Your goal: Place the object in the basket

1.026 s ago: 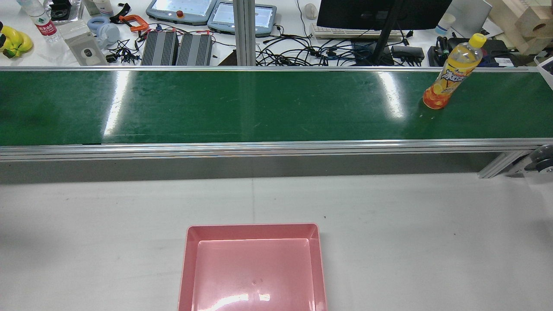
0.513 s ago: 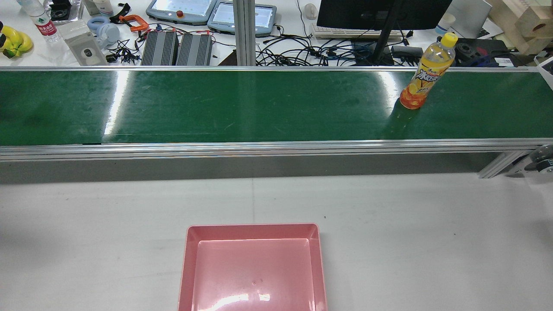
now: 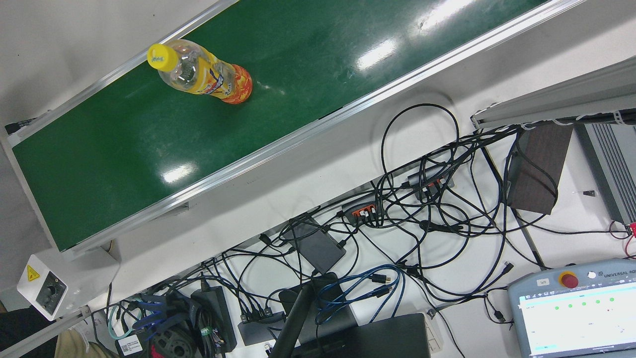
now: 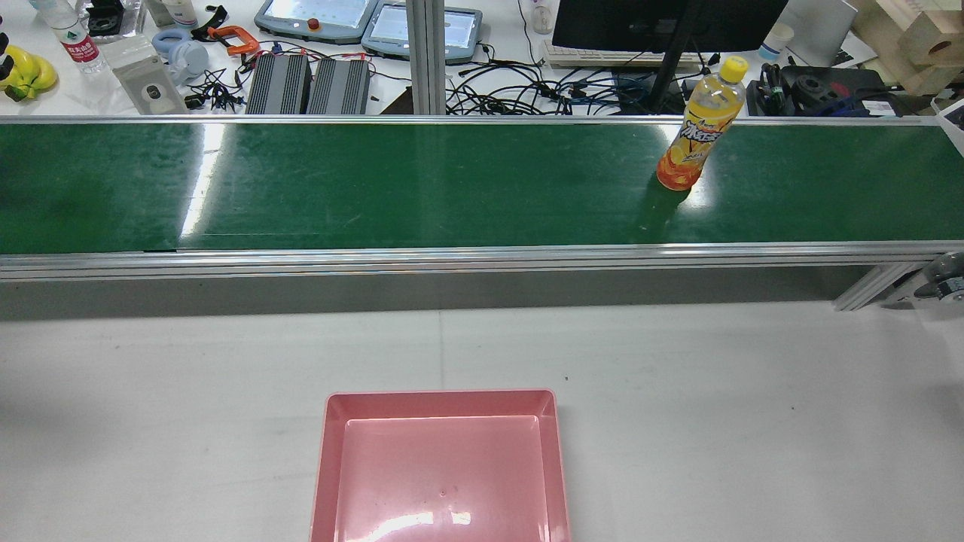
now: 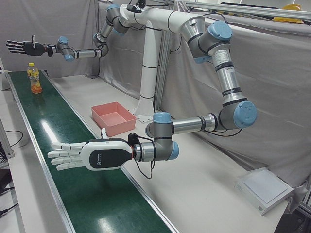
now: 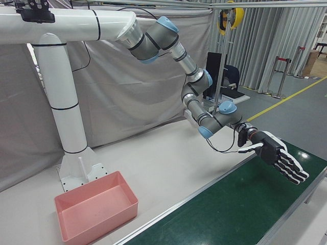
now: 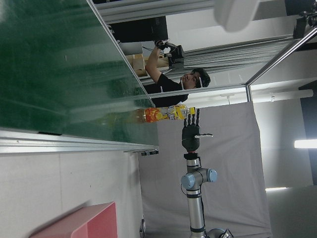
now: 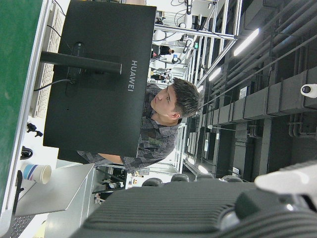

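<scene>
Over the green conveyor belt (image 4: 376, 188) that runs along the far edge of the tabletop (image 4: 715, 414), we see the fingers (image 5: 60, 154) of the left hand (image 5: 92, 154) stretched out flat and spread wide, holding nothing, with the palm side turned sideways along the belt. The fingers (image 6: 294, 171) of the right hand (image 6: 276, 153) are likewise straight and spread wide, empty, hovering above the belt near the tabletop's right end. In the left-front view we find that same right hand (image 5: 22, 47) raised above and just behind the bottle (image 5: 33, 78), clear of it.

The bottle (image 4: 697, 128), orange drink with a yellow cap, stands upright on the belt toward the right end, closer to the belt's far rail than to the rail beside the tabletop. No hand touches it. The left hand is well apart from it, further along the belt.

The pink basket (image 4: 440, 403) sits on the tabletop at the middle of the near edge, by the robot's pedestal, with nothing inside. We see it well apart from both the bottle and the belt.
</scene>
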Robot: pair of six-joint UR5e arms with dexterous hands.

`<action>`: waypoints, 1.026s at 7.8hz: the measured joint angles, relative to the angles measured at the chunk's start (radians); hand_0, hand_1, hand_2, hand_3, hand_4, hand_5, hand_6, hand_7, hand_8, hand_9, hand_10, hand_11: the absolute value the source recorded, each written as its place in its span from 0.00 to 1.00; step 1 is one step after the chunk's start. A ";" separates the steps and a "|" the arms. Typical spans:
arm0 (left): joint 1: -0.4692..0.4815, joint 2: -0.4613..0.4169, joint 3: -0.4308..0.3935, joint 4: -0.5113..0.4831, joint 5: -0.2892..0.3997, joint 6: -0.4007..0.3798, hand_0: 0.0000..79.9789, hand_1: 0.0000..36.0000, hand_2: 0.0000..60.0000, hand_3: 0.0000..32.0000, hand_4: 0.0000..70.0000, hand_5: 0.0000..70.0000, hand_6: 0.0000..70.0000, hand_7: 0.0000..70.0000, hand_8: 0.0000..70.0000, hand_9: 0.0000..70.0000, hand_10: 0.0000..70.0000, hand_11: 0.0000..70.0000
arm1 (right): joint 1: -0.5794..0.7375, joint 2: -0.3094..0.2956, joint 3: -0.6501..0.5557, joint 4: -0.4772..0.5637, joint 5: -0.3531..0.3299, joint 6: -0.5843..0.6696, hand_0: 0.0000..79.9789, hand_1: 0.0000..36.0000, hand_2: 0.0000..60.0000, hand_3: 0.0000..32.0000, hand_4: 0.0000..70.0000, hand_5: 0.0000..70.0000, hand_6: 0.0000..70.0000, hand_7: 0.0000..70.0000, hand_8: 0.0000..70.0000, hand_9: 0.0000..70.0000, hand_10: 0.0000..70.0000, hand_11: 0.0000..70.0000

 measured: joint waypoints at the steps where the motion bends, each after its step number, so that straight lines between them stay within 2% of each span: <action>1: 0.000 0.000 0.000 0.001 0.000 0.000 0.96 0.41 0.00 0.00 0.00 0.20 0.00 0.00 0.00 0.00 0.00 0.00 | 0.000 0.000 0.000 0.000 0.000 0.000 0.00 0.00 0.00 0.00 0.00 0.00 0.00 0.00 0.00 0.00 0.00 0.00; 2: 0.000 -0.001 0.001 0.001 0.000 0.000 0.94 0.41 0.00 0.00 0.00 0.20 0.00 0.00 0.00 0.00 0.00 0.00 | 0.000 0.000 -0.001 0.000 0.000 -0.001 0.00 0.00 0.00 0.00 0.00 0.00 0.00 0.00 0.00 0.00 0.00 0.00; 4: 0.000 -0.001 0.001 0.002 0.000 0.001 0.83 0.37 0.00 0.00 0.00 0.20 0.00 0.00 0.00 0.00 0.00 0.00 | 0.000 0.000 -0.001 0.000 0.000 0.000 0.00 0.00 0.00 0.00 0.00 0.00 0.00 0.00 0.00 0.00 0.00 0.00; 8: 0.000 -0.001 0.002 0.002 0.000 0.002 0.84 0.37 0.00 0.00 0.00 0.19 0.00 0.00 0.00 0.00 0.00 0.00 | 0.000 0.000 0.000 0.000 0.000 -0.001 0.00 0.00 0.00 0.00 0.00 0.00 0.00 0.00 0.00 0.00 0.00 0.00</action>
